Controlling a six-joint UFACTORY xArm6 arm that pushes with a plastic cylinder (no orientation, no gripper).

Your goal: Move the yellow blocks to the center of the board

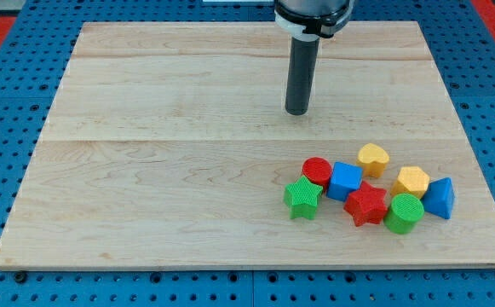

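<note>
A yellow heart block (pixel 372 159) and a yellow hexagon block (pixel 411 182) lie in a cluster at the view's lower right of the wooden board (pixel 145 170). My tip (pixel 296 111) rests on the board above the cluster, up and left of the yellow heart, apart from every block. The yellow heart sits at the cluster's top, next to the blue cube (pixel 345 181). The yellow hexagon sits between the red star (pixel 366 205), the green cylinder (pixel 405 213) and the blue triangular block (pixel 440 198).
A red cylinder (pixel 317 171) and a green star (pixel 303 198) form the cluster's left side. The board lies on a blue perforated table (pixel 8 102); its right edge is close to the blue triangular block.
</note>
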